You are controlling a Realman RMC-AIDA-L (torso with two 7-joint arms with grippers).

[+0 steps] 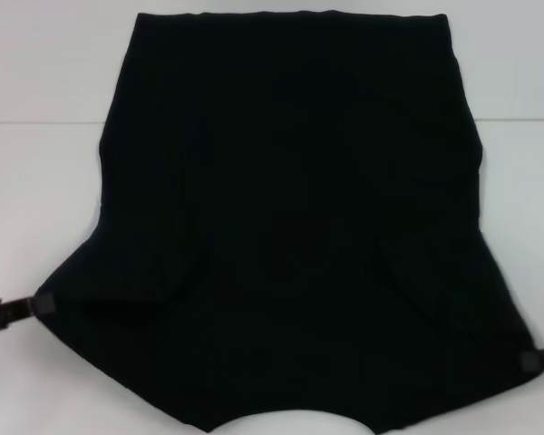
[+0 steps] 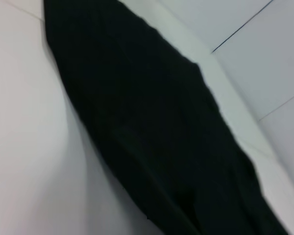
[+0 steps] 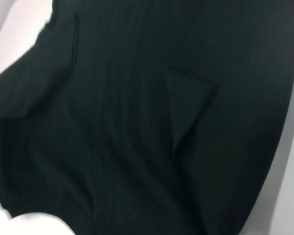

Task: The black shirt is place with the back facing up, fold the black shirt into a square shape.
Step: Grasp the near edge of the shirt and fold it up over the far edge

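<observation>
a plain lab-like setup: bare white table (image 1: pixel 36 181), nothing homely.

We cannot see the whole neckline side of the black shirt (image 1: pixel 290 227): its neckline edge runs off the bottom of the head view. The left gripper (image 1: pixel 38 305) is cut by the edge beside the shirt's left sleeve tip, and the right gripper (image 1: pixel 531 361) likewise beside the right sleeve tip; we cannot tell how either one's fingers stand against the dark cloth. In both wrist views the shirt (image 2: pixel 152 127) (image 3: pixel 137 122) is blurred and overruns the borders, its seams indistinct.
</observation>
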